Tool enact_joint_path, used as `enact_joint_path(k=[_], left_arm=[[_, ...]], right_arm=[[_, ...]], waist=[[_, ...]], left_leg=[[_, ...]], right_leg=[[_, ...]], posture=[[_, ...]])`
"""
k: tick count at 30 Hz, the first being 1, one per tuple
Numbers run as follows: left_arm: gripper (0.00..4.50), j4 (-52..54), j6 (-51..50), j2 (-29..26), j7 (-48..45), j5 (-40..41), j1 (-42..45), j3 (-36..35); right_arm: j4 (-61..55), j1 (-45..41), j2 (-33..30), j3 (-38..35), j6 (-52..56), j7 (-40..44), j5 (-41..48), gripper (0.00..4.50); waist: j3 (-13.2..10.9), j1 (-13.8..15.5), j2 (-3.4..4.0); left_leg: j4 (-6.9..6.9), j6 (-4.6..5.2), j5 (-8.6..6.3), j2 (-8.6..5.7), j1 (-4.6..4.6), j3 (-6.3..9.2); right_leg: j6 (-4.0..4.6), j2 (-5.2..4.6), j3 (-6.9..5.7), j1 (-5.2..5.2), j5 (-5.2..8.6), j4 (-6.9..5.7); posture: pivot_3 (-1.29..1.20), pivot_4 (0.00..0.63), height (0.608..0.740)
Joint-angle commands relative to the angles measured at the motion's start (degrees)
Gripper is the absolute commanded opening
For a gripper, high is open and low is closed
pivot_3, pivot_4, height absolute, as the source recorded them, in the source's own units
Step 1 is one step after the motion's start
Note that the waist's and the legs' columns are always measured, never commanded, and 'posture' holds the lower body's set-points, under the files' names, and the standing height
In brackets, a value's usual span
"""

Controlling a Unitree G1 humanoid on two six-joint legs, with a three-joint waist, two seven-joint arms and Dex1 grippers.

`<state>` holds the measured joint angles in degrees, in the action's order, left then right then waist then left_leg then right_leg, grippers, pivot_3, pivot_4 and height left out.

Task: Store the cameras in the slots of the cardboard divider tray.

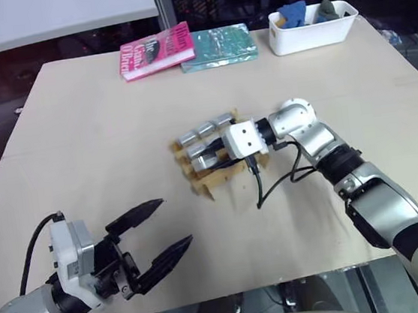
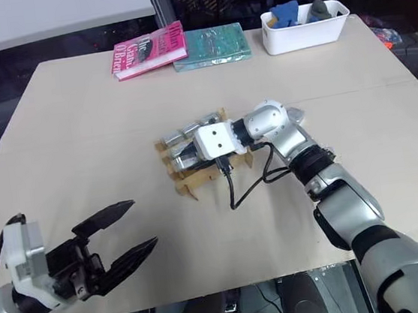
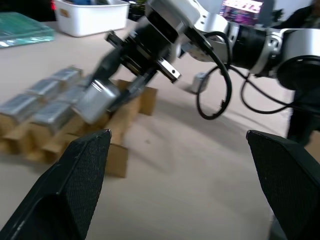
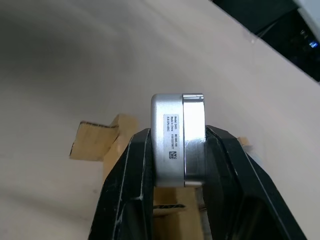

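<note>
- Right gripper [image 4: 178,150]: black fingers closed flat on the two broad faces of a camera [image 4: 178,140], which stands out beyond the tips. The hold reads as chosen to leave the narrow edge free, so the block can go edge-first into a slot. In the head views it hovers over the near rows of the tray.
- Held camera: small silver-grey metal block, rounded corners, brushed finish, white printed label with a code square on the face towards the wrist view.
- Cardboard divider tray [image 1: 206,182]: tan-brown corrugated strips, interlocked into a grid of rectangular slots, raw cut edges. It lies mid-worktop, skewed to the edges.
- Stored cameras [image 1: 206,129]: a row of like silver blocks along the tray's far side, tops showing above the dividers; further blocks sit just nearer, partly hidden by the gripper. The near slots appear vacant, which is probably why the gripper is over them.
- Left gripper [image 1: 160,235]: fingers spread wide, holding nothing, near left above the worktop, well apart from the tray; seemingly parked clear of the work. Fingers black, tapered, finely textured.
- Worktop [image 1: 92,124]: pale beige, matte, smooth.
- Far edge: pink book [image 1: 156,51], teal book [image 1: 218,47] beside it, white plastic bin [image 1: 308,35] at far right.
</note>
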<state>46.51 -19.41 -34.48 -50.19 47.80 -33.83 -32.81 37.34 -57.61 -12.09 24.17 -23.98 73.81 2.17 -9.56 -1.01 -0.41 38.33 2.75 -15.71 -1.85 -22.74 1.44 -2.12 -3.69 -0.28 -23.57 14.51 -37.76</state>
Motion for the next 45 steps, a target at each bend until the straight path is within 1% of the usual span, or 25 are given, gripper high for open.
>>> enact_joint_path(k=[1,4,9,14,19,22,24,27,29,30,32,34,39,40,43,44,45], left_arm=[[4.5,-1.6,3.3,1.3,4.7,-5.4,3.0,-0.4],[4.5,-3.8,3.5,0.0,5.9,-9.1,6.8,1.3],[4.5,-6.1,5.3,-4.5,2.3,-13.3,14.1,7.2],[4.5,-8.4,3.5,-7.0,2.1,-13.2,24.0,12.3],[4.5,-11.6,2.3,-9.0,0.6,-14.2,32.3,17.5],[4.5,-13.5,2.4,-9.7,-1.2,-14.5,35.5,19.8],[3.95,-15.0,2.6,-10.0,-2.3,-15.0,37.2,21.1],[2.93,-16.6,2.8,-10.1,-3.9,-14.9,39.1,22.3],[1.97,-17.3,3.1,-10.1,-4.7,-15.2,39.8,22.8],[1.65,-17.7,3.2,-10.0,-5.0,-15.5,40.2,23.1],[0.61,-18.5,3.4,-9.7,-5.5,-15.8,41.2,23.7],[0.08,-19.1,3.7,-9.5,-5.8,-16.3,42.2,24.2],[0.08,-20.1,5.0,-9.0,-6.3,-17.4,43.1,24.6],[0.08,-20.1,4.1,-9.0,-6.5,-16.5,43.2,24.4],[0.78,-20.2,3.5,-8.8,-6.1,-15.6,43.5,23.3],[1.09,-20.6,4.0,-8.7,-5.8,-16.3,43.6,23.3],[1.61,-20.8,4.4,-8.7,-5.7,-16.9,43.6,23.6]], right_arm=[[-3.8,-0.9,-0.3,-2.8,2.4,0.9,2.6,0.77],[-10.0,0.8,-1.8,-3.4,8.0,3.1,5.5,0.77],[-21.3,3.2,-4.1,-3.2,16.1,3.7,7.6,0.77],[-28.9,4.5,-5.8,-3.3,21.5,2.4,7.8,0.77],[-33.5,5.9,-8.1,-3.6,23.9,0.3,6.7,0.77],[-35.5,6.5,-9.1,-3.8,25.4,-1.0,6.3,0.77],[-36.7,6.8,-9.8,-4.0,26.4,-1.8,6.1,0.77],[-38.2,7.2,-10.6,-4.0,27.3,-2.5,6.1,0.77],[-39.0,7.4,-11.0,-4.0,27.9,-2.8,6.3,0.77],[-39.5,7.6,-11.2,-4.0,28.2,-3.0,6.4,0.77],[-40.6,7.9,-11.5,-4.1,28.9,-3.1,6.7,0.77],[-41.4,8.2,-11.8,-4.0,29.4,-3.2,6.9,0.77],[-42.6,8.5,-12.1,-3.8,30.5,-3.4,7.2,0.77],[-42.7,8.6,-12.1,-3.8,30.7,-3.5,7.1,0.77],[-42.4,8.7,-12.4,-4.0,30.6,-3.9,6.7,0.77],[-42.4,8.7,-12.5,-4.1,30.6,-4.0,6.6,0.77],[-42.4,8.8,-12.5,-4.2,30.6,-4.0,6.5,0.77]], waist=[[0.0,0.1,0.0],[0.0,0.2,0.0],[0.0,0.2,0.01],[0.0,0.2,0.01],[0.0,0.3,0.01],[0.0,0.2,0.01],[0.0,0.1,0.01],[0.0,0.2,0.02],[0.0,0.2,0.02],[0.0,0.2,0.01],[0.0,0.2,0.01],[0.0,0.3,0.01],[0.0,0.2,0.01],[0.0,0.2,0.01],[0.0,0.2,0.01],[0.0,0.2,0.01],[0.0,0.2,0.01]], left_leg=[[0.0,0.0,0.0,0.0,0.0,0.01],[0.0,-0.01,0.01,0.0,0.0,0.03],[0.0,-0.01,0.0,-0.02,-0.03,0.03],[-0.01,-0.01,0.01,0.0,-0.04,0.03],[0.0,-0.01,0.01,-0.02,-0.05,0.02],[0.0,-0.01,0.01,-0.03,-0.08,0.02],[-0.01,-0.01,0.01,-0.02,-0.08,0.02],[-0.01,-0.01,0.01,-0.01,-0.08,0.01],[0.0,-0.01,0.01,0.0,-0.09,0.02],[0.0,-0.01,0.01,-0.01,-0.09,0.01],[0.01,-0.01,0.01,-0.01,-0.09,0.02],[0.01,0.0,0.01,-0.02,-0.1,0.02],[0.01,0.0,0.01,-0.02,-0.1,0.01],[0.01,0.0,0.01,-0.02,-0.1,0.02],[0.01,0.0,0.01,-0.01,-0.1,0.02],[0.01,0.0,0.01,-0.01,-0.1,0.02],[0.01,0.0,0.01,-0.01,-0.1,0.02]], right_leg=[[0.0,0.0,-0.01,0.0,0.0,-0.01],[0.0,0.01,-0.03,-0.04,0.0,-0.05],[0.0,-0.02,-0.02,-0.05,-0.01,-0.06],[0.0,-0.01,-0.01,-0.1,-0.01,-0.11],[-0.01,-0.02,0.0,-0.1,-0.01,-0.09],[-0.01,-0.02,0.0,-0.11,-0.01,-0.09],[-0.01,-0.01,0.01,-0.12,-0.01,-0.09],[-0.01,0.01,0.01,-0.13,-0.01,-0.1],[-0.01,0.01,0.0,-0.13,-0.01,-0.1],[-0.01,0.01,0.01,-0.13,-0.01,-0.1],[-0.01,0.0,0.0,-0.12,-0.01,-0.08],[-0.01,-0.01,0.0,-0.12,-0.01,-0.09],[-0.01,0.0,0.0,-0.12,-0.01,-0.09],[-0.01,0.01,0.0,-0.13,-0.01,-0.1],[-0.01,0.01,0.0,-0.13,-0.01,-0.1],[-0.01,0.01,0.0,-0.12,-0.01,-0.1],[-0.01,0.0,0.0,-0.12,-0.01,-0.1]], posture=[[0.0,0.15,0.74],[0.0,0.15,0.74],[0.0,0.15,0.74],[0.0,0.15,0.74],[0.0,0.15,0.74],[0.0,0.15,0.74],[0.0,0.15,0.74],[0.0,0.15,0.74],[0.0,0.15,0.74],[0.0,0.15,0.74],[0.0,0.15,0.74],[0.0,0.15,0.74],[0.0,0.15,0.74],[0.0,0.15,0.74],[0.0,0.15,0.74],[0.0,0.15,0.74],[0.0,0.15,0.74]])
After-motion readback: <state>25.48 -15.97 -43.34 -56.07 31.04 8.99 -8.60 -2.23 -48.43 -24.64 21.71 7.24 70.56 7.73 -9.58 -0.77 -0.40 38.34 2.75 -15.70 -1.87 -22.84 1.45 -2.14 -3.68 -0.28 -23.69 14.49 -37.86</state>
